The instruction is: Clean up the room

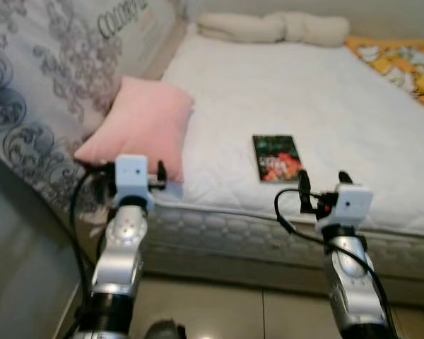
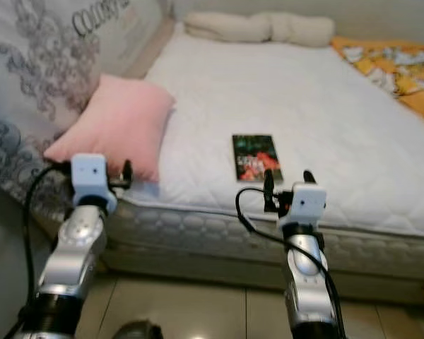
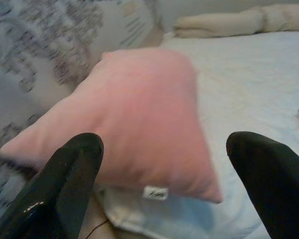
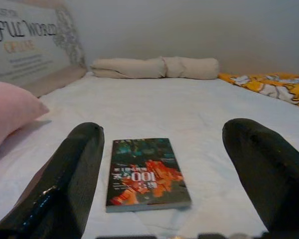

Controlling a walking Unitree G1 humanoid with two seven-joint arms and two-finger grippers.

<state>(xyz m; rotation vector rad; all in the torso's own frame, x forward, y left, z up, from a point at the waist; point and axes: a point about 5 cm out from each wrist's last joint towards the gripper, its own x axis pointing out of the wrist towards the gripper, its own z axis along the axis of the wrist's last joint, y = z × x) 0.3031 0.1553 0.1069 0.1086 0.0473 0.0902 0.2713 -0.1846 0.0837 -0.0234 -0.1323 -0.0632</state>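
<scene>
Book (image 1: pixel 276 158) flat on white mattress (image 1: pixel 325 99), near front edge, nothing on top; pink pillow (image 1: pixel 141 127) at left edge against patterned panel (image 1: pixel 35 78); cream bolster (image 1: pixel 272 27) at far end; orange blanket (image 1: pixel 403 60) far right; left gripper (image 3: pixel 159 174) spread wide before pillow, empty; right gripper (image 4: pixel 162 169) wide open, framing book, empty

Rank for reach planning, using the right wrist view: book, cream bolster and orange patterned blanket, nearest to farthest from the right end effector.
1. Book, on the mattress just ahead of the open right end effector.
2. Orange patterned blanket, far right edge.
3. Cream bolster, along the far wall.

One pink pillow (image 1: pixel 139 126), one book (image 1: pixel 276 157), one bolster (image 1: pixel 272 27).
</scene>
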